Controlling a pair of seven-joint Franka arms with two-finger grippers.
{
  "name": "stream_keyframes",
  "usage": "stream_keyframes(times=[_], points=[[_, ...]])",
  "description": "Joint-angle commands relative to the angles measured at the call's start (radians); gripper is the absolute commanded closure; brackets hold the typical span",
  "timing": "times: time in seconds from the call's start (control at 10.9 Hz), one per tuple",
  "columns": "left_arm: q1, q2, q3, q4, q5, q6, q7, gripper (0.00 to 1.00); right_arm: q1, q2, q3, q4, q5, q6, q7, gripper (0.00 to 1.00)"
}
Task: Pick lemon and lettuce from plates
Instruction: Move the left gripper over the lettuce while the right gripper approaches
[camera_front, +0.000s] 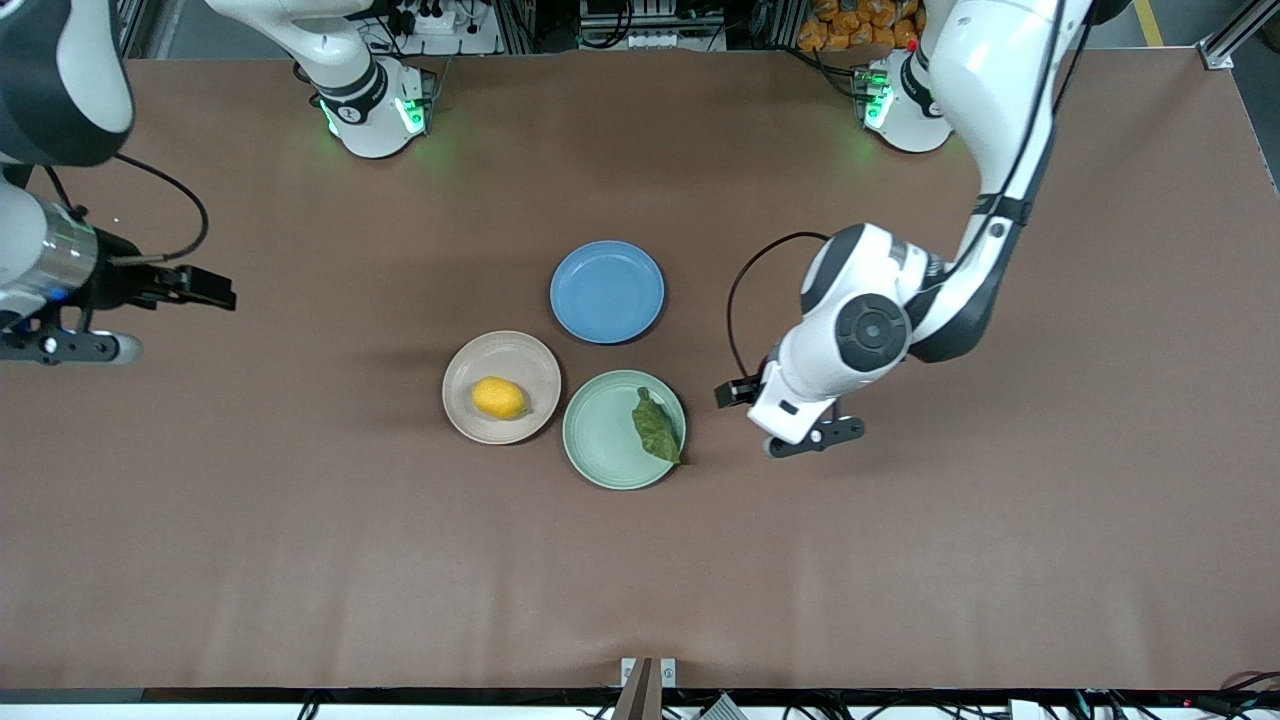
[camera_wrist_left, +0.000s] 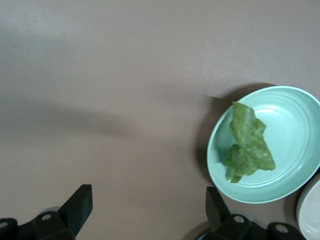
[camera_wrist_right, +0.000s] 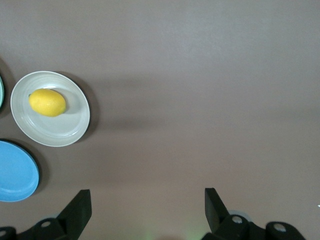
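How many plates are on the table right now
3. The blue plate sits farthest from the front camera, empty. The beige-pink plate holds the lemon, toward the right arm's end. The mint green plate beside it holds the lettuce. None appear hidden.

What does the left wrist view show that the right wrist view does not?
Only the left wrist view shows the lettuce, lying on the mint green plate, with the open left gripper over bare table beside that plate. Only the right wrist view shows the lemon on the beige plate, the blue plate and the open right gripper. Both show the brown table.
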Motion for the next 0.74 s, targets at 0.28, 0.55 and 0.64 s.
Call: stream_keyframes(times=[0.28,0.55,0.64], points=[[-0.104,0.094,0.007,0.023,-0.013,0.197,-0.158,0.00,0.081,0.094,0.000,0.007,0.000,0.050,0.061,0.00],[-0.139,0.156,0.007,0.046,-0.014,0.334,-0.241,0.00,0.107,0.166,0.000,0.008,0.000,0.075,0.082,0.00],[-0.145,0.181,0.007,0.067,-0.014,0.357,-0.253,0.00,0.127,0.192,0.000,0.008,0.000,0.099,0.146,0.00]])
